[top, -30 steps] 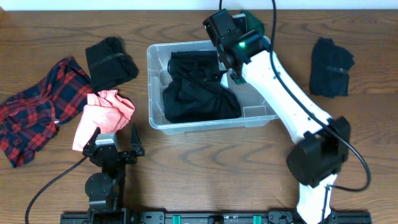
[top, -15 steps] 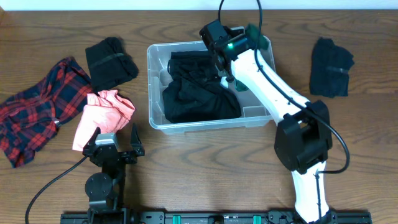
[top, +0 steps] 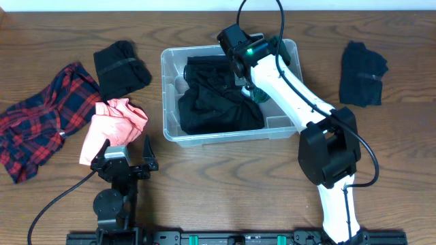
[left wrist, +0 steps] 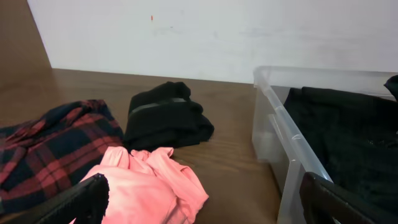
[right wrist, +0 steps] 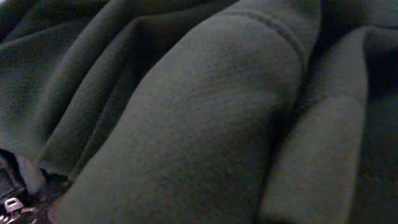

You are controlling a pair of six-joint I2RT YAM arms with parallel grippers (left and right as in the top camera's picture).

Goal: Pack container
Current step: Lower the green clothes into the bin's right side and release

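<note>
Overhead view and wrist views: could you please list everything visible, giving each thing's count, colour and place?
container: one, clear plastic, middle of the table
black clothes: pile, count unclear, black, inside the container
dark green cloth: one, dark green, in the container at the right pincer, filling the right wrist view
folded black garment: one, black, left of the container
crumpled black garment: one, black, right of the container
plaid shirt: one, red and dark check, far left
pink cloth: one, salmon pink, between the plaid shirt and the container
table: one, brown wood
left pincer: one, black, open and empty, beside the pink cloth
right pincer: one, black, shut on the dark green cloth, over the container
</note>
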